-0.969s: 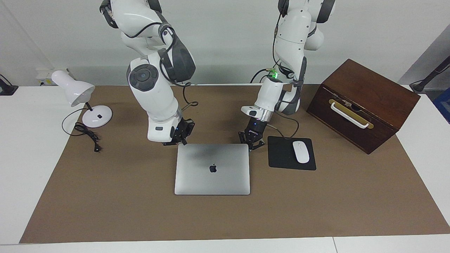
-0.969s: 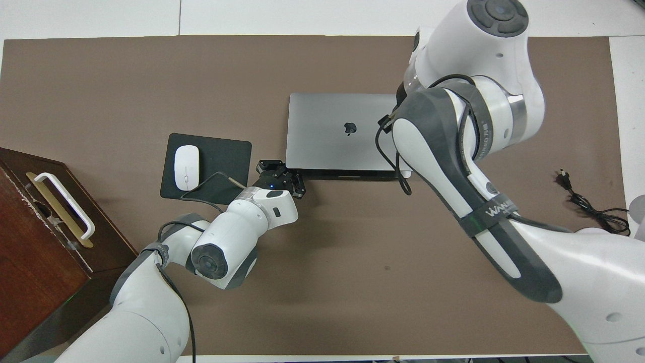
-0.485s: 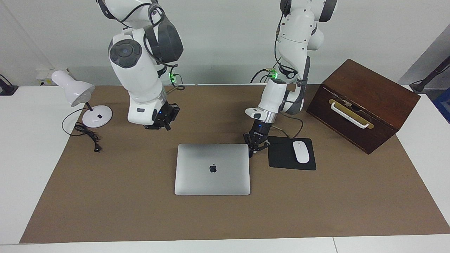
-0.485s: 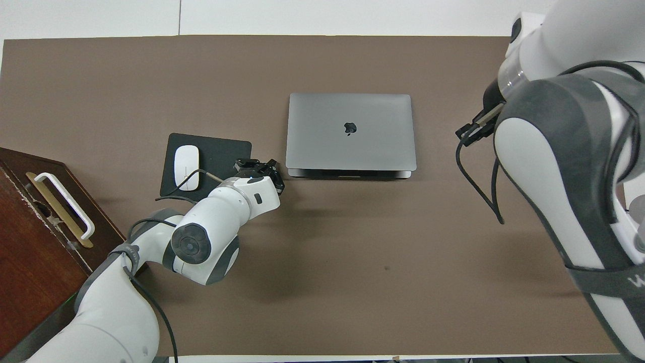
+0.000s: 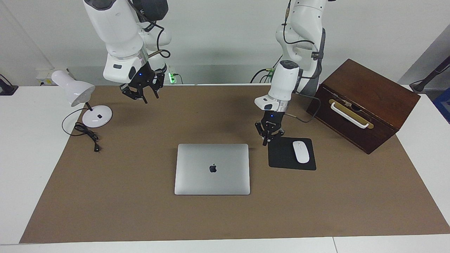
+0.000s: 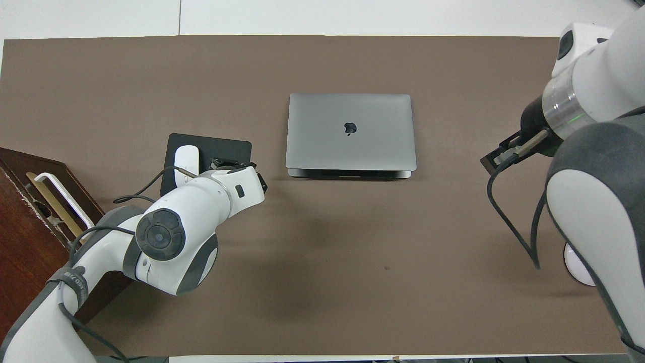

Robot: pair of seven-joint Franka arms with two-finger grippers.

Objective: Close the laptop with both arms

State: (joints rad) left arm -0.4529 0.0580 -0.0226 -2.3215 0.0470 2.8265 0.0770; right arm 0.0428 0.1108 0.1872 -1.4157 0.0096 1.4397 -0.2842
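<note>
The silver-grey laptop [image 5: 212, 168] lies shut and flat in the middle of the brown mat, with the apple logo on its lid facing up; it also shows in the overhead view [image 6: 350, 130]. My left gripper [image 5: 269, 140] hangs just above the mouse pad's corner nearest the laptop, clear of the lid. My right gripper [image 5: 142, 96] is open and empty, raised high over the mat toward the right arm's end, beside the lamp. In the overhead view each gripper is mostly hidden under its own wrist.
A black mouse pad [image 5: 283, 160] with a white mouse [image 5: 301, 151] lies beside the laptop toward the left arm's end. A brown wooden box [image 5: 365, 102] with a white handle stands past it. A white desk lamp [image 5: 75, 91] and its cable [image 5: 86, 133] sit at the right arm's end.
Both grippers have left the laptop's edge nearest the robots. The right arm rose and swung away toward the lamp. The left gripper lifted and drew off over the mouse pad. The laptop stays shut.
</note>
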